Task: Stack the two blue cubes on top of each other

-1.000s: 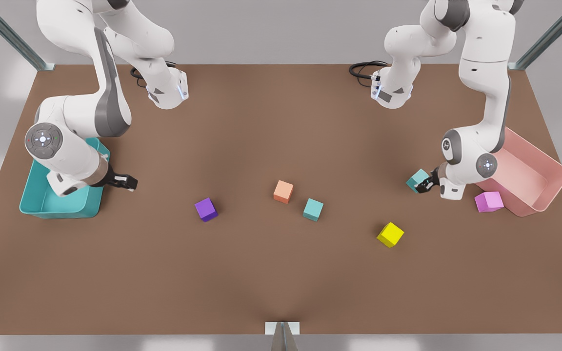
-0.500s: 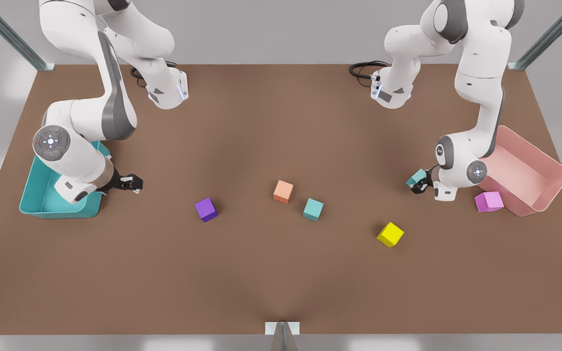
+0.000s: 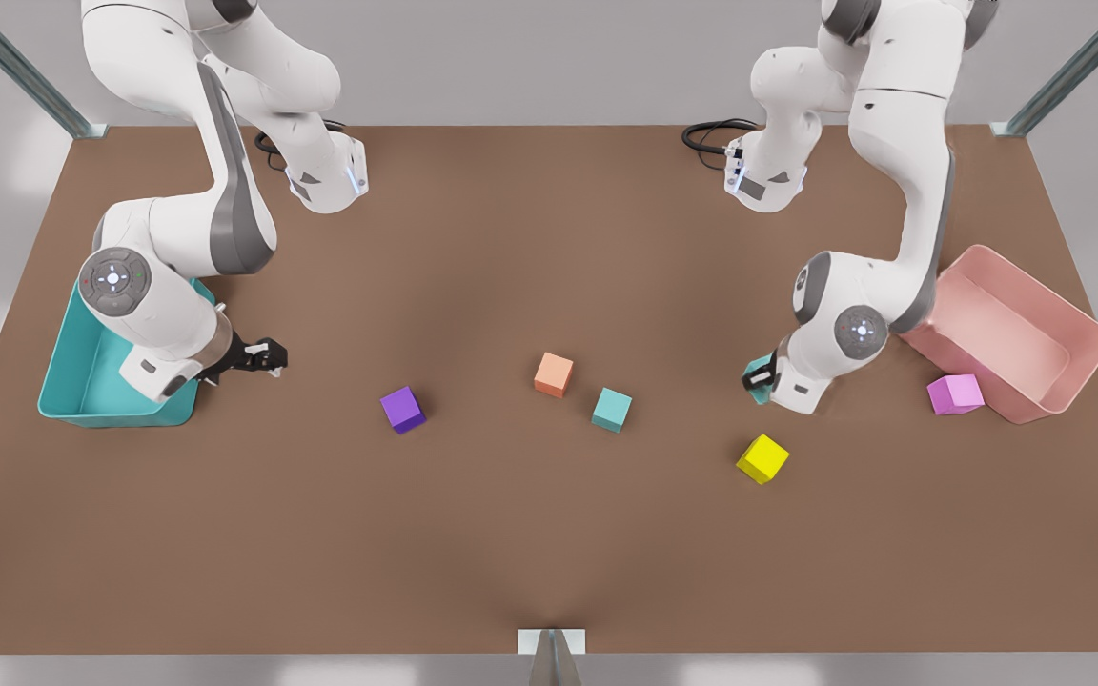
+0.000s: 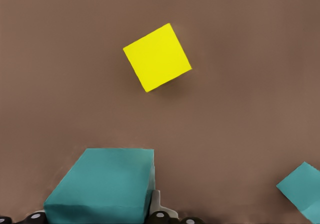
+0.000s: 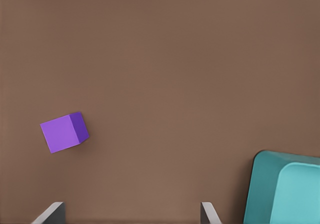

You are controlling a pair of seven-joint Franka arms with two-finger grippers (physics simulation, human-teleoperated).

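Held cube travels toward its twin; the stack is not yet begun.

Front view: the left pincer [image 3: 761,378], clamped on one blue cube [image 3: 756,367], has moved off the pink bin [image 3: 1073,329] toward the orange cube [image 3: 554,373], beside which the other blue cube [image 3: 612,410] sits on the desk [image 3: 511,534]; the carry is under way. The right pincer [image 3: 261,356] has crept a little from the teal bin [image 3: 72,405] toward the purple cube [image 3: 402,409], fingers apart, and waits.
Left wrist view: the held cube [image 4: 102,186] sits between the fingers, with the yellow cube [image 4: 157,57] beyond and the twin's corner [image 4: 302,190] nearby.
Right wrist view: the fingers [image 5: 50,213] are spread over bare desk, with the purple cube [image 5: 64,132] ahead.
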